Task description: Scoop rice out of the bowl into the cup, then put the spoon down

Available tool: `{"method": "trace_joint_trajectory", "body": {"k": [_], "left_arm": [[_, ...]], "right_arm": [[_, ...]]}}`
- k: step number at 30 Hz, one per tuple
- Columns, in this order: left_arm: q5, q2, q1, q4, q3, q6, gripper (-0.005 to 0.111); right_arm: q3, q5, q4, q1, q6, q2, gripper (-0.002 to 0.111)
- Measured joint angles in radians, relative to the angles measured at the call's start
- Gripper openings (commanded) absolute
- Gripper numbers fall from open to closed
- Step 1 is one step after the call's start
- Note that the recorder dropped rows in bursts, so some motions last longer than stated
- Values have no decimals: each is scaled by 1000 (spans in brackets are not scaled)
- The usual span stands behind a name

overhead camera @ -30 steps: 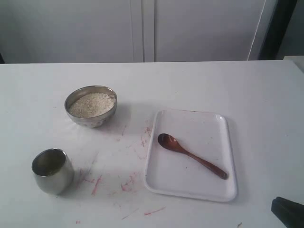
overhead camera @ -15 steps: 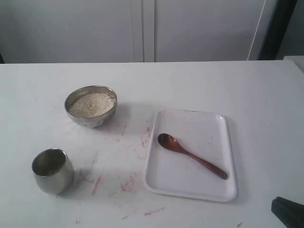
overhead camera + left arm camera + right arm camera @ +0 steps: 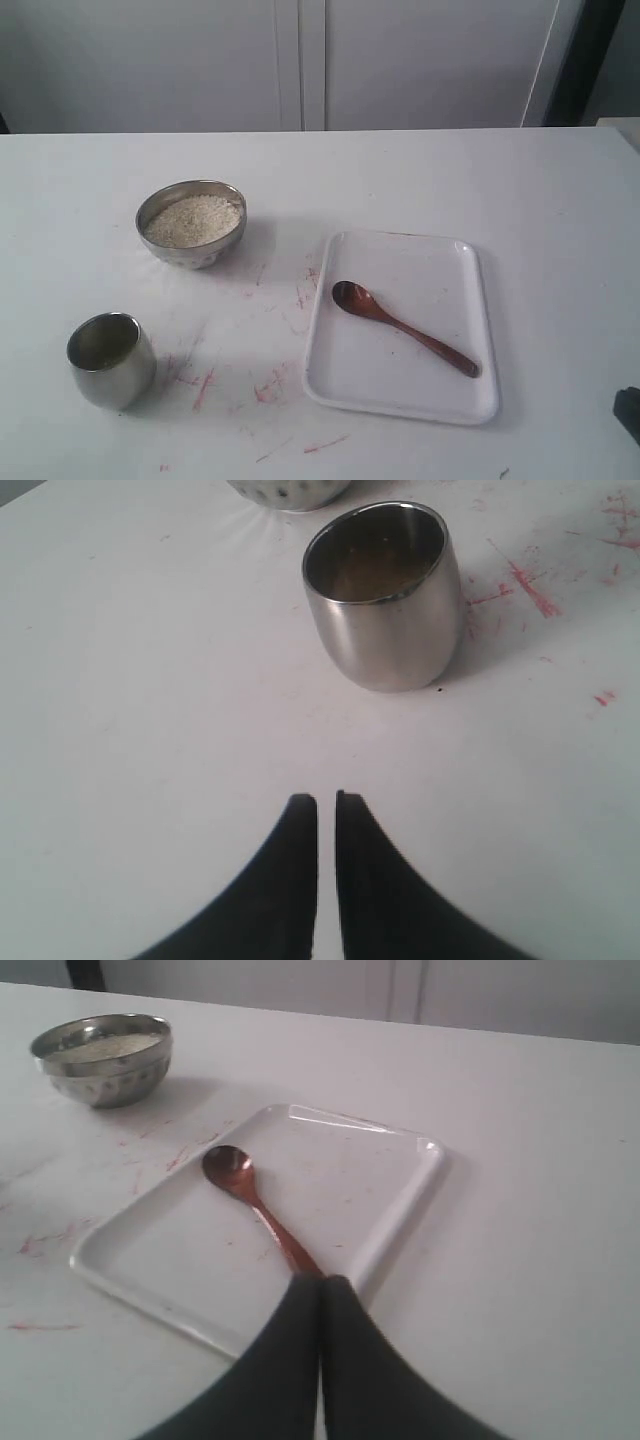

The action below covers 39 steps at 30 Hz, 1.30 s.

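Note:
The steel bowl (image 3: 203,254) sits at the left of the table with off-white rice (image 3: 193,220) in it. Nearer the front left stands the small steel cup (image 3: 112,362), upright; I cannot make out its contents. The wooden spoon (image 3: 400,326) lies on the white tray (image 3: 440,400), its small bowl toward the steel bowl. My left gripper (image 3: 326,798) is slightly open and empty, a short way from the cup (image 3: 385,630). My right gripper (image 3: 320,1281) is shut and empty; its tips cover the end of the spoon (image 3: 255,1205) handle in the right wrist view.
Red scratch marks (image 3: 200,385) streak the white table between cup and tray. A pale cabinet wall (image 3: 300,60) stands behind the table. A dark bit of the right arm (image 3: 630,412) shows at the right edge of the exterior view.
The dark right arm part at the bottom right of the exterior view has slid rightward, almost out of frame. Bowl, cup, spoon and tray have not moved.

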Motion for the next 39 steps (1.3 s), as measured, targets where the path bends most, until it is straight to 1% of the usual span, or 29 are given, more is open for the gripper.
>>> {"method": "trace_joint_trajectory", "body": {"k": [9, 18, 26, 39], "left_arm": [[0, 0, 0, 0, 0, 0, 14], [0, 0, 0, 0, 0, 0, 14], [0, 0, 0, 0, 0, 0, 14], [0, 0, 0, 0, 0, 0, 14]], "right_arm": [[0, 0, 0, -192, 0, 0, 0], [0, 0, 0, -299, 0, 0, 0], [0, 0, 0, -323, 0, 0, 0], [0, 0, 0, -323, 0, 0, 0]]}}
